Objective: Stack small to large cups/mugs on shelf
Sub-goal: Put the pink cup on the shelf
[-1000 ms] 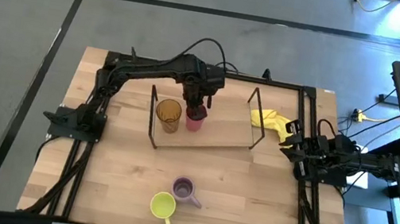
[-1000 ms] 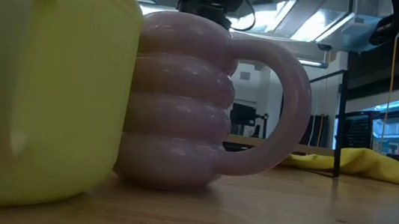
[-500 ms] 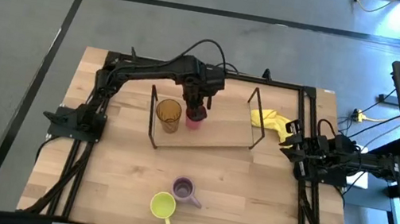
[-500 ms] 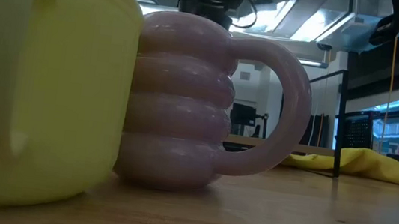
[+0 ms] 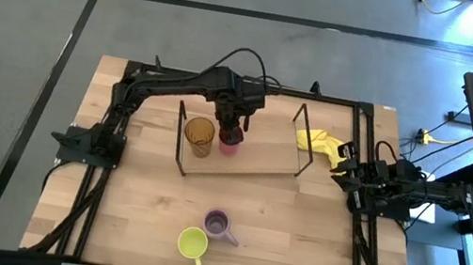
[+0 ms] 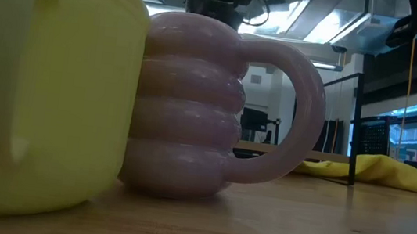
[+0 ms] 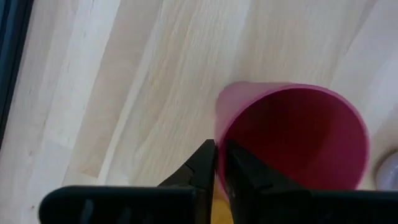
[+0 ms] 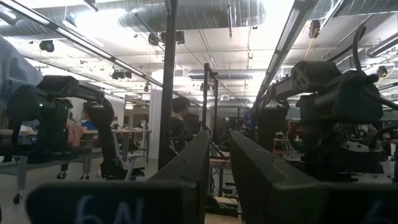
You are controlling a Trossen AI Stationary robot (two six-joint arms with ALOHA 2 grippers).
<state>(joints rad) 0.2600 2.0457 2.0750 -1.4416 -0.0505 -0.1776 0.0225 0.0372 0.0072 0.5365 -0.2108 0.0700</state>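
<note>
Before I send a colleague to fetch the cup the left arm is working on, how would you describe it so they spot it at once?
On the light wooden shelf board with black wire end frames, at the table's far side, two vessels stand side by side. Yours is the red plastic cup under the left gripper, whose fingers pinch its rim. The amber-brown translucent tumbler beside it is free, and neither has a handle.
</note>
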